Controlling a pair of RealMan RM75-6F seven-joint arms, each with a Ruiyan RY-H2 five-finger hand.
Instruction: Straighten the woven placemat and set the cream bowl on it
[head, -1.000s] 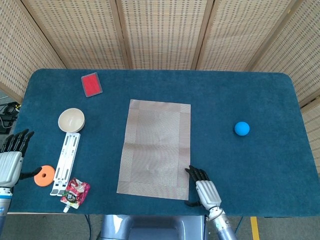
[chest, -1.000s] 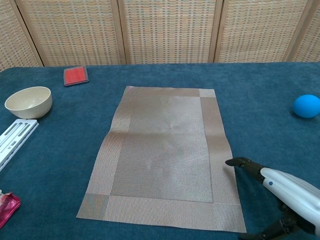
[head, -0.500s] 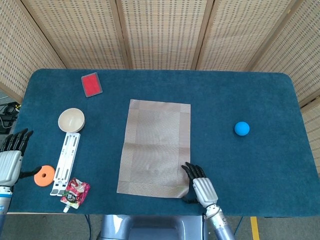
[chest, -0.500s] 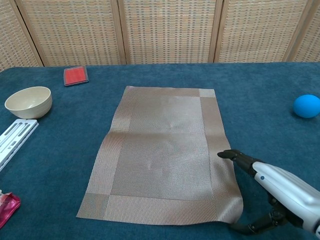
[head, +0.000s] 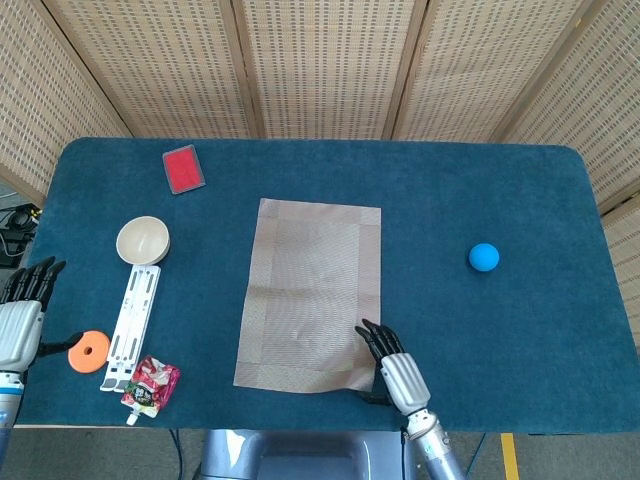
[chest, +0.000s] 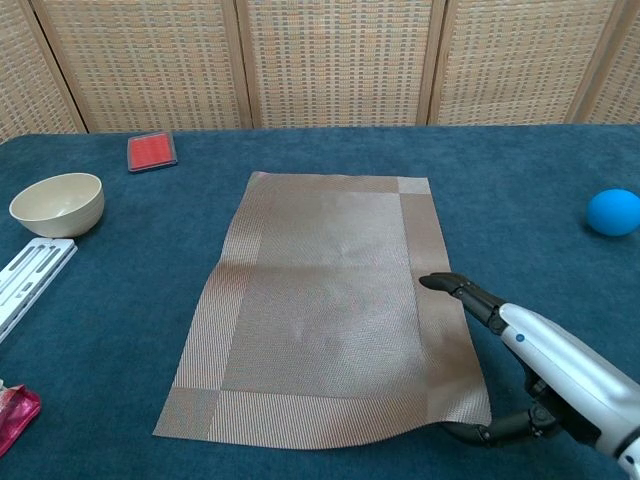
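**Inspector:** Start with the worktop (head: 520, 330). What lies where, taking the woven placemat (head: 310, 295) as reference?

**Assistant:** The placemat sits mid-worktop, slightly askew, its near right corner lifted off the cloth. The cream bowl (head: 143, 240) stands well to its left, upright and not yet on it. A white slotted strip (head: 133, 325) lies just below the bowl, an orange ring (head: 89, 351) and a red pouch (head: 150, 385) nearer the front edge. A red flat pad (head: 183, 168) lies to the mat's upper left, a blue ball (head: 484, 257) well to its right.

**Inspector:** And the hands?

**Assistant:** The right robot hand (chest: 530, 375) lifts that corner, fingers (chest: 455, 287) still open above the mat, thumb underneath, presumably to drag the mat square. The left robot hand (head: 20, 320) waits at the far left edge, holding nothing, fingers apart.

**Inspector:** Stage?

**Assistant:** Straightening, I judge; bowl placement remains.
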